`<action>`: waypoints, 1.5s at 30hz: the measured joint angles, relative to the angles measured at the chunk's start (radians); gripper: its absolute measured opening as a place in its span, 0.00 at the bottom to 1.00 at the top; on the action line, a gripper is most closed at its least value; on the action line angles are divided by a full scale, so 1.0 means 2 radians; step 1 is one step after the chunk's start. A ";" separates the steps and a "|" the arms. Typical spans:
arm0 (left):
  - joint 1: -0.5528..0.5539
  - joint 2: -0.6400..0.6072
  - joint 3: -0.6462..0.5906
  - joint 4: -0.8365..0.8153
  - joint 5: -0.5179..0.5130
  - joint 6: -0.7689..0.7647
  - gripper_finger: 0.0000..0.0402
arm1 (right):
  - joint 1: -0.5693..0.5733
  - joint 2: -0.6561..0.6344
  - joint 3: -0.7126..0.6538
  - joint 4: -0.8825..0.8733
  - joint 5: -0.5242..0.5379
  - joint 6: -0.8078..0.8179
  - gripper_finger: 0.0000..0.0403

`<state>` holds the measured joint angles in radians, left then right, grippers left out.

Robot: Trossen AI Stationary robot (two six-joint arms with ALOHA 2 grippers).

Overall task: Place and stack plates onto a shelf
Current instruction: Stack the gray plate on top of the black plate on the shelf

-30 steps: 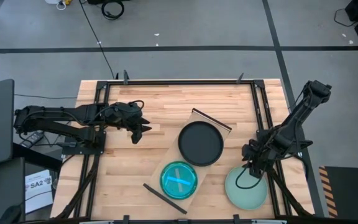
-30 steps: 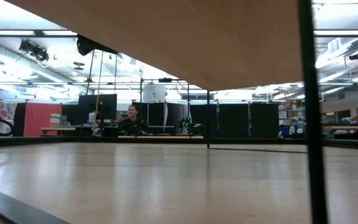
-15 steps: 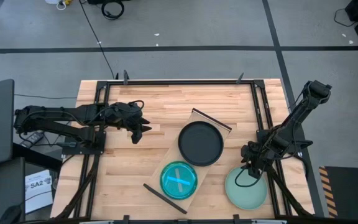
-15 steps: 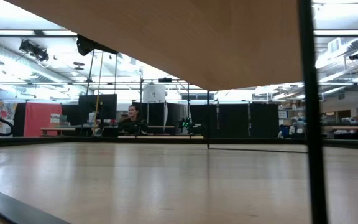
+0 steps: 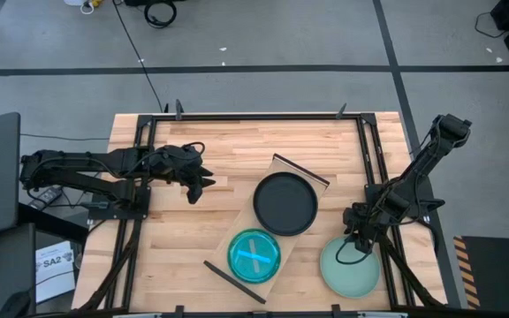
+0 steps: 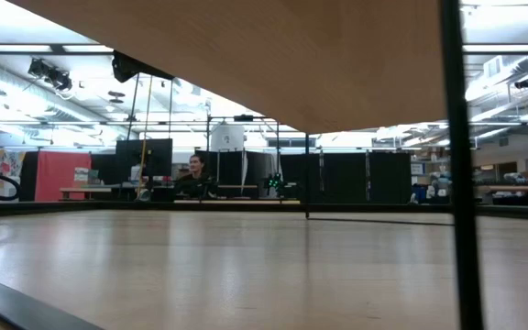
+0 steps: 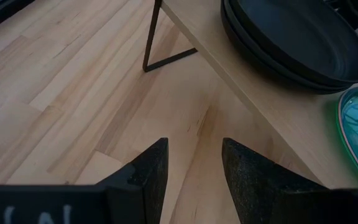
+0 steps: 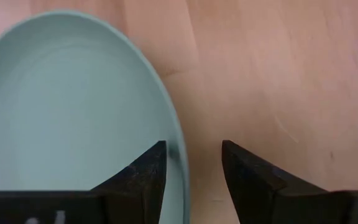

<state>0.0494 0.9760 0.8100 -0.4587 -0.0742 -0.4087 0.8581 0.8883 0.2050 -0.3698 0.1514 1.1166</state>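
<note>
**Right pincer poised over the mint plate's rim**

Nearest the front edge of the bench [image 5: 237, 141], the pale mint-green plate [image 5: 350, 268] lies flat at the right corner, off the shelf; the right pincer [image 5: 358, 238] hangs just above its far rim, fingers spread, and in the right wrist view the plate's edge [image 8: 178, 149] runs between the two fingertips, one finger over the plate, the other over bare wood; nothing is pinched yet. That is the relation the coming move turns on, as I judge it: the rim already sits in the gap, so the pincer has only to drop and close; a round plate offers no long axis to line up with. The right arm is far nearer this plate than the left.

Just leftward, the blue plate [image 5: 254, 255] rests on the near end of the shelf [image 5: 281, 165], which lies slanted across the bench; further back on the same board sit the black plates [image 5: 285, 203], seemingly two stacked in the left wrist view.

Beyond, at the left side, the left pincer [image 5: 194, 187] waits well apart from the plates, fingers spread and empty, pointing towards the shelf.
</note>
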 joint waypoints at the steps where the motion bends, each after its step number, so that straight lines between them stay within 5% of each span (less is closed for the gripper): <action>1: 0.000 0.000 0.000 0.000 0.000 0.000 0.39 | 0.000 0.000 0.000 0.000 0.000 -0.006 0.39; 19: 0.000 0.000 0.000 0.000 0.000 0.000 0.39 | 0.000 0.001 -0.001 0.027 -0.009 -0.036 0.04; 45: 0.000 0.000 0.000 0.000 0.000 0.001 0.39 | -0.002 0.001 0.080 0.038 -0.063 -0.050 0.04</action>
<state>0.0490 0.9760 0.8104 -0.4580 -0.0742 -0.4076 0.8551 0.8906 0.3656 -0.2932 0.0249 1.0172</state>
